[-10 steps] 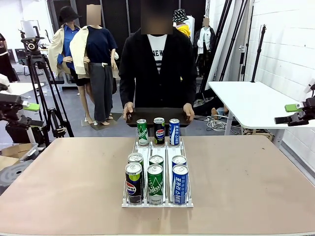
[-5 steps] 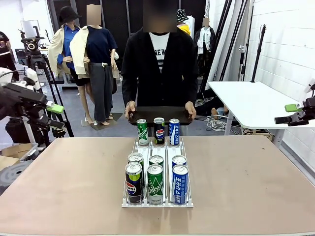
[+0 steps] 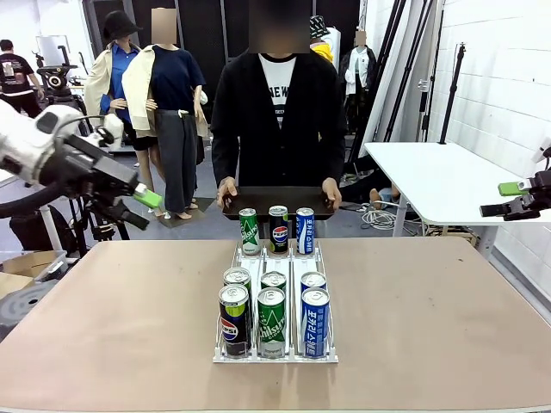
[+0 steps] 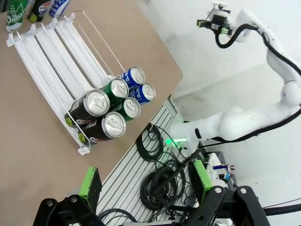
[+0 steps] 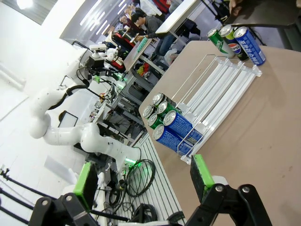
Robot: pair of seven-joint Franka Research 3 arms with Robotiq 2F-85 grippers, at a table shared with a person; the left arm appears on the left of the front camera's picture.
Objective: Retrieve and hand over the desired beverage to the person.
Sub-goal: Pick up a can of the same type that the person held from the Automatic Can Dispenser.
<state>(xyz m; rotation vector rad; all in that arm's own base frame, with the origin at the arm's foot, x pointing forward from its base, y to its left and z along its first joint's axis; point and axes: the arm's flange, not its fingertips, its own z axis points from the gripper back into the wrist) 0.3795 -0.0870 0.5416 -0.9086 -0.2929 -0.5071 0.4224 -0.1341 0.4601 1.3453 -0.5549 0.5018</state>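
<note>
Several beverage cans stand in a white wire rack (image 3: 275, 354) at mid-table. At its near end are a black Pepsi can (image 3: 233, 320), a green can (image 3: 271, 323) and a blue can (image 3: 315, 322), each with another behind it. Three matching cans (image 3: 277, 230) stand at the far end. The person (image 3: 275, 120) stands across the table holding a black tray (image 3: 275, 200) with both hands. My left gripper (image 3: 138, 205) hangs open above the table's far left edge, well away from the cans (image 4: 113, 108). My right gripper (image 3: 510, 199) stays open far off to the right, away from the rack (image 5: 221, 89).
A white side table (image 3: 430, 176) stands at the back right. A camera tripod (image 3: 65, 112) stands at the back left behind my left arm. Cables (image 4: 160, 174) lie on the metal platform by the robot base. Bare tabletop (image 3: 430, 301) lies on both sides of the rack.
My left arm has swung in from the far left and now reaches toward the table's left edge. The right arm, the cans and the person's hands have stayed put.
</note>
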